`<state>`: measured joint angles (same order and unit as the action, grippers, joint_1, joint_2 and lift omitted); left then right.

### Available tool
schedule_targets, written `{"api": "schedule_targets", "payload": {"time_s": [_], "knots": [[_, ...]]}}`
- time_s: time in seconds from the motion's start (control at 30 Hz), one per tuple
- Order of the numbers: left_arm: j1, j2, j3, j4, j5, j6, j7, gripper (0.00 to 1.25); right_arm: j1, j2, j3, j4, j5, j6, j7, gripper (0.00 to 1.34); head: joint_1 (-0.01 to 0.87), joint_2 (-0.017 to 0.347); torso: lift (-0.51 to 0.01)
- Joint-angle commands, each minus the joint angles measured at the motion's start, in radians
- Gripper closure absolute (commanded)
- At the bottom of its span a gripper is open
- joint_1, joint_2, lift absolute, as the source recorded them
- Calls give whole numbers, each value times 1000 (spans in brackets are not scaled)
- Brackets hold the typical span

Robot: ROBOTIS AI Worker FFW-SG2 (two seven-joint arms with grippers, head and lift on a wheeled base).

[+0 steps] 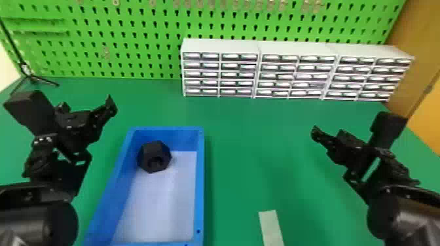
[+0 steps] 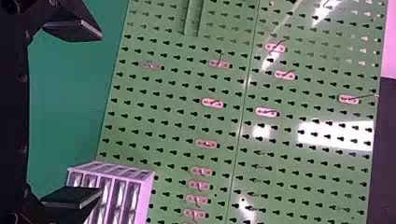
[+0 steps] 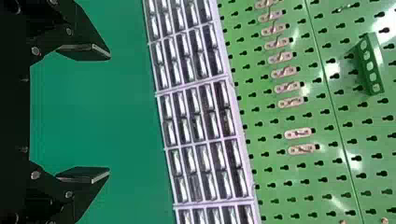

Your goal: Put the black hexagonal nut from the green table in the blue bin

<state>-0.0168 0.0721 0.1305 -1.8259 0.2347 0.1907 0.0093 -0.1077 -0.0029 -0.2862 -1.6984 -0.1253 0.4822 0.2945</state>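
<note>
1 black hexagonal nut (image 1: 150, 149) sits inside the blue bin (image 1: 200, 183), toward its far left corner, right of the left gripper (image 2: 101, 113), which is the nearer of the 2. That gripper's 2 fingers stand wide apart, holding nothing; the right gripper (image 3: 109, 113) is spread and empty too, well apart from the bin (so the placing looks done, and only backing off seems needed).
</note>
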Motion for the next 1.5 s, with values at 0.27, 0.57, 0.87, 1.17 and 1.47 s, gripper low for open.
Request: {"api": "schedule_targets", "payload": {"time_s": [0.27,0.57,0.87,1.17,1.47], "knots": [[0,0,-9,-1,0,0,0,114,5,4,-31,-27,49,-1,-5,395,692,8,-97],[-2,0,-9,-1,2,-4,0,114,13,4,-18,-56,47,13,-12,394,692,8,-97],[0,0,-14,-1,2,-11,1,114,19,4,-19,-73,38,13,-14,394,692,8,-97],[0,0,-14,-1,0,-11,1,116,23,4,-30,-73,19,2,-14,394,692,8,-97],[0,0,-19,-1,-2,-13,1,116,30,4,-41,-73,9,-11,-14,394,692,8,-97]]}}
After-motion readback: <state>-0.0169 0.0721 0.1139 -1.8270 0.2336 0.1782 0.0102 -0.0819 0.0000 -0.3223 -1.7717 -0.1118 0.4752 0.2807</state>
